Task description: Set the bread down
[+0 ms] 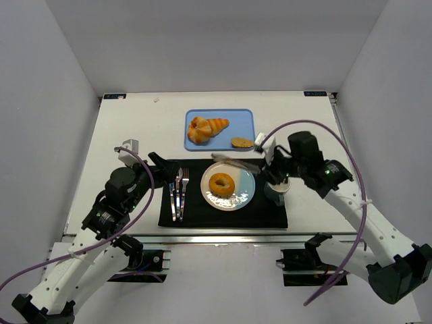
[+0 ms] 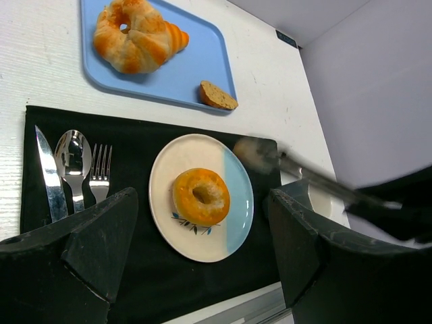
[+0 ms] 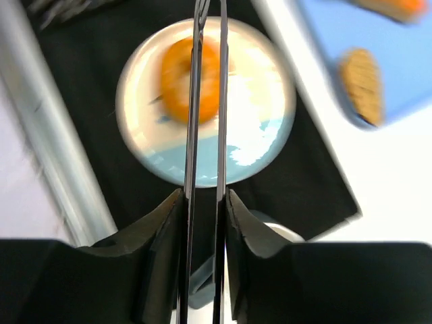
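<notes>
The bread point(image 1: 221, 183) is a small golden-orange ring lying on a round white and pale-blue plate point(image 1: 244, 185) on a black mat. It also shows in the left wrist view point(image 2: 200, 196) and, blurred, in the right wrist view point(image 3: 191, 86). My right gripper point(image 1: 268, 155) is shut on metal tongs point(image 1: 233, 160), whose two thin arms point(image 3: 194, 101) reach over the plate's far edge, tips apart and holding nothing. My left gripper point(image 1: 160, 164) is open and empty, hovering left of the plate over the mat's left part.
A blue tray point(image 1: 243, 121) behind the mat holds ridged croissant rolls point(image 1: 206, 128) and a flat brown slice point(image 1: 241, 142). A knife, spoon and fork point(image 1: 179, 192) lie on the mat's left side. A dark grey-green cup point(image 1: 277, 190) stands at the mat's right edge.
</notes>
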`<state>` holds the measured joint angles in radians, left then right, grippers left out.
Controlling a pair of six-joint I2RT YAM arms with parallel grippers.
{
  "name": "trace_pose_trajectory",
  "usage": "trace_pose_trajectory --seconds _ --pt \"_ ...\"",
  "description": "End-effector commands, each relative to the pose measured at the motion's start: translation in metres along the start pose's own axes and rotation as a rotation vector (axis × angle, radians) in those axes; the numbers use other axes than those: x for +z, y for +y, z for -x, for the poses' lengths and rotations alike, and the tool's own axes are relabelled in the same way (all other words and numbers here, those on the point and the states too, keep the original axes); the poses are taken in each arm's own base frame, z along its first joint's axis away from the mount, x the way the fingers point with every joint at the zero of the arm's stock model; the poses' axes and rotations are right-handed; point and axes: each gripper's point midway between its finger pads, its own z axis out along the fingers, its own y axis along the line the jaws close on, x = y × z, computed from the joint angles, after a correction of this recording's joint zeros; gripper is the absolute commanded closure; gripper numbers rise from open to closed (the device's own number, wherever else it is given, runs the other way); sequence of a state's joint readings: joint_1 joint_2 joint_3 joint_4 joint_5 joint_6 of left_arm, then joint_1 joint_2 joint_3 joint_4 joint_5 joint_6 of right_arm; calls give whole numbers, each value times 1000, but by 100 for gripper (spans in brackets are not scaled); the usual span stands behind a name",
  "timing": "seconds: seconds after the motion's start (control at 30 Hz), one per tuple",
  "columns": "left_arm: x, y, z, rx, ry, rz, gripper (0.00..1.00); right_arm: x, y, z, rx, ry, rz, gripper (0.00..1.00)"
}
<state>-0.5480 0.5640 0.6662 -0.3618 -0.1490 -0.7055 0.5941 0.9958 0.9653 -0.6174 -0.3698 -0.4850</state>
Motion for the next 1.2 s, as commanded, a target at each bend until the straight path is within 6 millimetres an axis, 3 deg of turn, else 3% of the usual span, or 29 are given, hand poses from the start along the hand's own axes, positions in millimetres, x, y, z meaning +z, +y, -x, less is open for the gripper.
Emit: trace_pose_trajectory --seconds 0.0,0.03,0.1,0.13,0.2,0.23,0.3,0.43,0.57,0.77,0.87,0.97,1.17 --pt "3 -4 6 11 -16 -9 13 -15 -64 39 192 -122 -209 67" --pt "4 -6 7 11 -17 -16 12 -30 -96 24 315 -123 -295 68" --pt "6 -6 6 18 -14 -17 12 -35 -130 3 441 -112 -346 72" --pt "7 -7 6 20 -11 -19 12 -53 -158 -19 510 -97 -440 74" --pt "8 -5 4 23 -7 -18 12 -56 -180 -55 587 -39 -496 76" --pt "9 -5 2 24 -4 -17 12 -70 -198 -88 639 -4 -579 76" --pt "10 -5 1 25 -5 -20 12 -75 -211 -140 714 53 -653 77" --pt "11 -3 0 18 -8 -19 12 -77 -211 -209 814 140 -746 75" --pt "12 -3 -1 18 -4 -15 12 -63 -198 -244 821 200 -753 64" --pt "14 -2 -5 26 13 -13 12 -44 -172 -278 872 320 -659 41" --pt "15 -3 -5 26 15 -17 12 -45 -166 -283 866 352 -633 28" --pt "15 -3 -4 28 17 -14 12 -58 -174 -265 816 315 -638 11" --pt "15 -2 -7 26 28 -13 12 -97 -204 -205 719 247 -681 11"
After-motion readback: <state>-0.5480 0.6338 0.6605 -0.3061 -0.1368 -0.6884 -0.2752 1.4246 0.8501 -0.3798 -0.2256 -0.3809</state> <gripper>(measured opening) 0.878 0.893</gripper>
